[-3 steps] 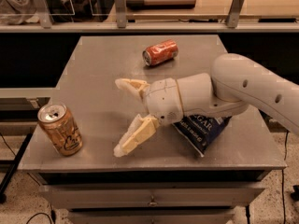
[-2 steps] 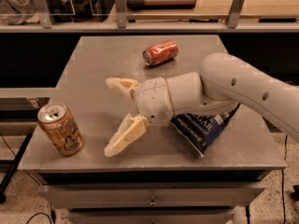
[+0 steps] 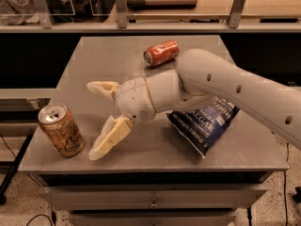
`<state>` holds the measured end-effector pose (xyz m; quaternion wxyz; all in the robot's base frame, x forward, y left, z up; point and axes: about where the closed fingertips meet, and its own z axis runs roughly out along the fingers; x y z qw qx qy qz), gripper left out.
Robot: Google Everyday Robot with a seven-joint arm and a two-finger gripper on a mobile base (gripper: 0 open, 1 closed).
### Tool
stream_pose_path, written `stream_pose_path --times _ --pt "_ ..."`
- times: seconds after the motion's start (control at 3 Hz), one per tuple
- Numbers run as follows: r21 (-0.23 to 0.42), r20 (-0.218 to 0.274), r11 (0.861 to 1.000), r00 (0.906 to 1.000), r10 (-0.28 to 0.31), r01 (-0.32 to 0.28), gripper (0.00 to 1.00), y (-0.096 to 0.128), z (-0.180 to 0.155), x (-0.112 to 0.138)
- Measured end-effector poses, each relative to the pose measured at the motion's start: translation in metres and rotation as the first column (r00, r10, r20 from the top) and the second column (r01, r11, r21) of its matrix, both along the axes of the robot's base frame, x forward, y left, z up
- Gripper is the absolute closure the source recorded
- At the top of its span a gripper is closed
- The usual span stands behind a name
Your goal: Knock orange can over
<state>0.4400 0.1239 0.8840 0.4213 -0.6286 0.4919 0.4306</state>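
The orange can (image 3: 60, 130) stands upright near the front left corner of the grey table (image 3: 108, 55). It is amber with a dark scribbled logo and a silver top. My gripper (image 3: 94, 119) hangs low over the table just right of the can, with its fingers spread wide and pointing left. The lower finger (image 3: 109, 138) ends a short gap from the can's base. The upper finger (image 3: 102, 88) is farther back. Nothing is held.
A redder can (image 3: 161, 52) lies on its side at the back of the table. A dark blue chip bag (image 3: 206, 122) lies under my arm at the right. A rail and shelves stand behind the table.
My gripper has moved left across the table, closer to the orange can. The can has not moved.
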Motion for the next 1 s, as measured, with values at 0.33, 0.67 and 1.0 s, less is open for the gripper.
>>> stream_pose_path --times 0.33,0.67,1.0 --pt "-0.004 -0.001 1.000 0.9996 0.028 -0.028 0.00 0.008 0.002 -0.004" --pt "-0.004 -0.003 0.999 0.9992 0.039 -0.039 0.00 0.011 0.002 -0.007" --pt "0.000 -0.013 0.998 0.9977 0.066 -0.066 0.00 0.019 0.003 -0.014"
